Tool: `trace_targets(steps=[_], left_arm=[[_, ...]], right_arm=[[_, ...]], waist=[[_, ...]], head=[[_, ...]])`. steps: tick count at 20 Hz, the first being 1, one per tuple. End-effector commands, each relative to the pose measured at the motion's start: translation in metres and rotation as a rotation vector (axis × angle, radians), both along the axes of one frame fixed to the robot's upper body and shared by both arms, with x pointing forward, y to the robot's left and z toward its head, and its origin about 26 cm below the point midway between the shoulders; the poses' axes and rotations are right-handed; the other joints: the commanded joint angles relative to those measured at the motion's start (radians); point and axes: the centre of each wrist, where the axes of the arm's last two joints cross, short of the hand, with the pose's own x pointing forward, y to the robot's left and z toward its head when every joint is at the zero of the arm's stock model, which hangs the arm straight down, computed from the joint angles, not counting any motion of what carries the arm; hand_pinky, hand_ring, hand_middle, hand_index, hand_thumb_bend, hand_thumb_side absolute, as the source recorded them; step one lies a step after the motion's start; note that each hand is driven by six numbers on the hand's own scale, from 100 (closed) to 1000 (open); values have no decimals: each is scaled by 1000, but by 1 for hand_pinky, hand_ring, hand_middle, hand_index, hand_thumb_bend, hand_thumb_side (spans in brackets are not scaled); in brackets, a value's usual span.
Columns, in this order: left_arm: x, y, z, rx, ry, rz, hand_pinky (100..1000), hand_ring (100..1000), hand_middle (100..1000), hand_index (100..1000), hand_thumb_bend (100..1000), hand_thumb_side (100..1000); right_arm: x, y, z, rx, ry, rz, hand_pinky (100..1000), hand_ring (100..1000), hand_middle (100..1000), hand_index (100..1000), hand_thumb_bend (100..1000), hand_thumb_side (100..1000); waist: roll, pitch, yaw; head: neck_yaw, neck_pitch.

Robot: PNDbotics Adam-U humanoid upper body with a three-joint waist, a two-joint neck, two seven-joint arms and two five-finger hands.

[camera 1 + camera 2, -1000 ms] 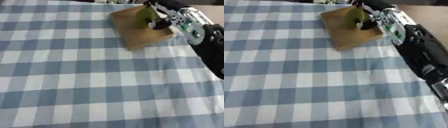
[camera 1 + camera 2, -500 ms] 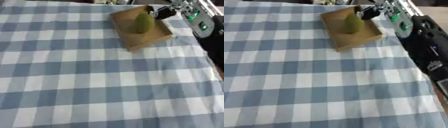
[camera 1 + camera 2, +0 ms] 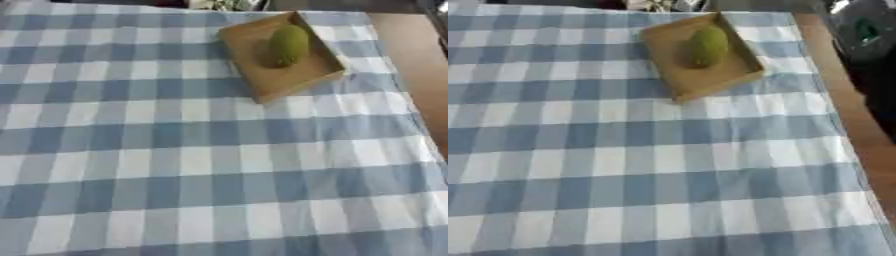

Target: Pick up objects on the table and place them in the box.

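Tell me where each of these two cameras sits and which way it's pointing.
Left eye view: in the robot's head, looking down at the checked tablecloth and the box holding a green fruit; hardly any of the robot shows.
Right eye view: same head, set slightly rightward, same downward look; a dark arm part shows at upper right.
Both share cloth, box and fruit.

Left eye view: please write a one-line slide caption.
A green fruit lies inside the wooden box on the blue checked tablecloth.

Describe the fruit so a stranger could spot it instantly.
Find the blue and white checked tablecloth, then the shallow brown box at its far right. The green oval fruit lies inside it, the only thing in the box.
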Motion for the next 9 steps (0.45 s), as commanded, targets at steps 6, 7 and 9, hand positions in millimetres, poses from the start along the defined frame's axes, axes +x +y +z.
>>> trace_targets(steps=[6,7,9], left_arm=[[-1,3,14,3,-51,8,584,603,612,752,193,433],[-1,3,14,-1,-52,8,585,603,612,752,196,432],[-1,3,14,-9,-54,8,586,604,612,752,202,427]], right_arm=[[-46,-14,5,226,-297,296,858,877,677,753,100,215],[-46,-18,2,255,-327,325,843,847,656,741,100,151],[-46,-26,-3,332,-389,334,809,807,594,693,100,198]], waist=[[6,-24,-2],[8,-24,-4],[10,-25,-8]], head=[[29,-3],[33,-3],[40,-3]])
